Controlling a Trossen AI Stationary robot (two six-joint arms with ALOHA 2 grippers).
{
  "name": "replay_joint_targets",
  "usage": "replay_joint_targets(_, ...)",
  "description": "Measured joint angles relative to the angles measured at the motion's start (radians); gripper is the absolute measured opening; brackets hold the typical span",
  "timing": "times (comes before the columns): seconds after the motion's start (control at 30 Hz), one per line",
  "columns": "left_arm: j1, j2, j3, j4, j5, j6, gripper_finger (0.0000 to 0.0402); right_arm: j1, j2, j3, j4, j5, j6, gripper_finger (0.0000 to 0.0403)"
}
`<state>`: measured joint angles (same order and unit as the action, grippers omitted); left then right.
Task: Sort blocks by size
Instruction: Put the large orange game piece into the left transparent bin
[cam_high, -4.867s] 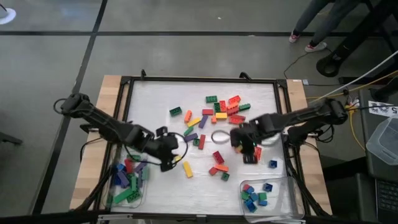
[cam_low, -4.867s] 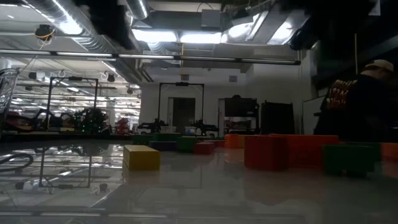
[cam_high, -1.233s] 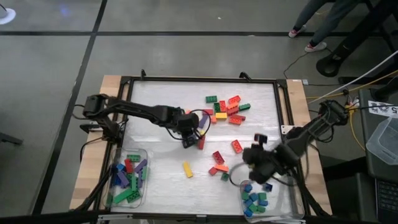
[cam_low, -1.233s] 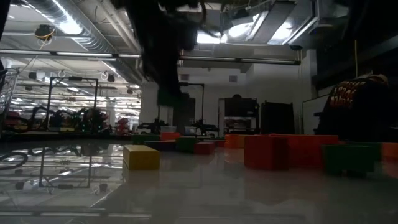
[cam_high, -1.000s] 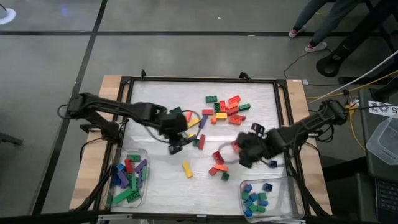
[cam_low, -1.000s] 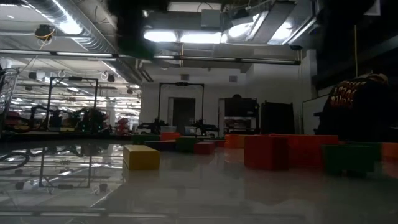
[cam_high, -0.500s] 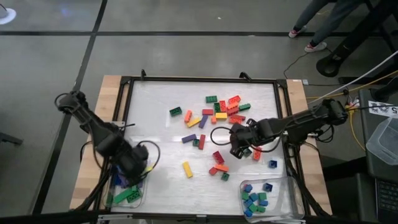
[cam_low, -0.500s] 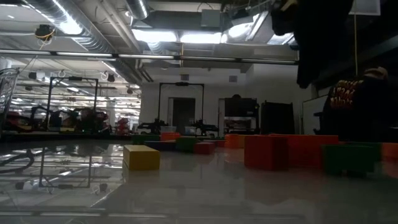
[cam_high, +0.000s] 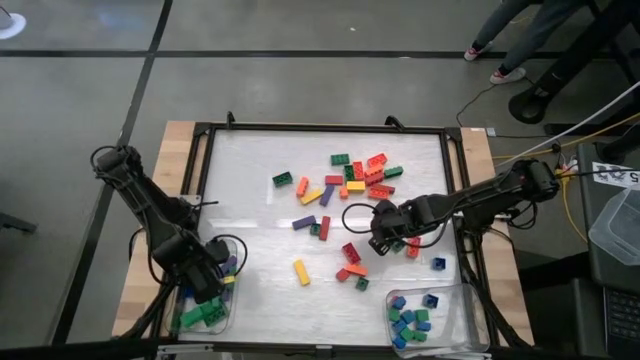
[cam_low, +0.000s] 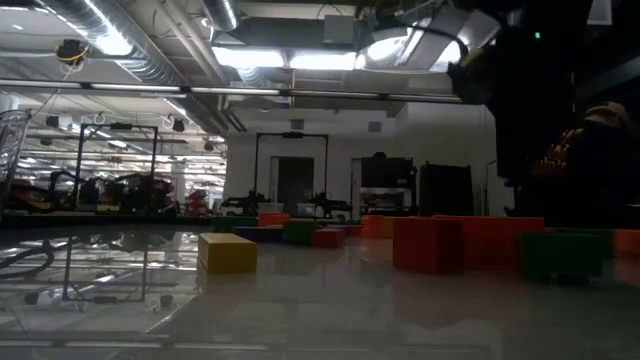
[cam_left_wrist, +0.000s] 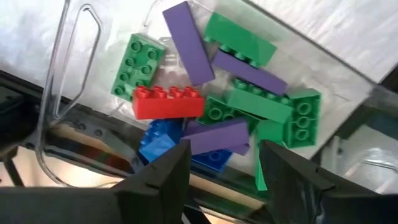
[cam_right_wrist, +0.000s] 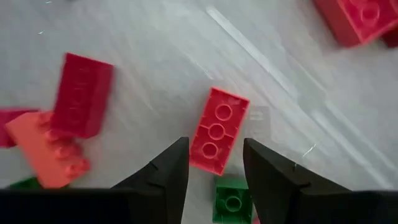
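Observation:
Many coloured blocks (cam_high: 352, 180) lie scattered on the white mat. My left gripper (cam_left_wrist: 222, 155) is open, pointing down over the clear left tray (cam_high: 236, 300). That tray holds long green, purple, red and blue blocks, and a purple block (cam_left_wrist: 217, 135) lies on the pile under the gap between the fingers. My right gripper (cam_right_wrist: 216, 149) is open, pointing steeply down right of the mat's centre (cam_high: 385, 235). Its fingers stand above and to either side of a long red block (cam_right_wrist: 216, 132), which lies studs-down on the mat.
A second clear tray (cam_high: 465, 300) at the near right holds small blue and green blocks. A small green block (cam_right_wrist: 231, 200) lies at the red block's end, with a dark red block (cam_right_wrist: 83, 93) and an orange one (cam_right_wrist: 46, 152) beside it. A yellow block (cam_high: 301, 271) lies alone. A black frame (cam_high: 200, 180) borders the mat.
My left gripper has swung from the middle of the mat toward the table's near left corner and now stands over the left tray. My right gripper has come lower over the blocks right of centre.

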<state>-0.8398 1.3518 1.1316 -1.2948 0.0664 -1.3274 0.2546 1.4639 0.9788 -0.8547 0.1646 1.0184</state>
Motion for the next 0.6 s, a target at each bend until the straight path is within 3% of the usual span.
replay_joint_targets(0.6, 0.000, 0.000, -0.037, 0.002, 0.000, 0.064, 0.0176, 0.000, 0.000, -0.160, 0.218, 0.028, 0.058, 0.0152)
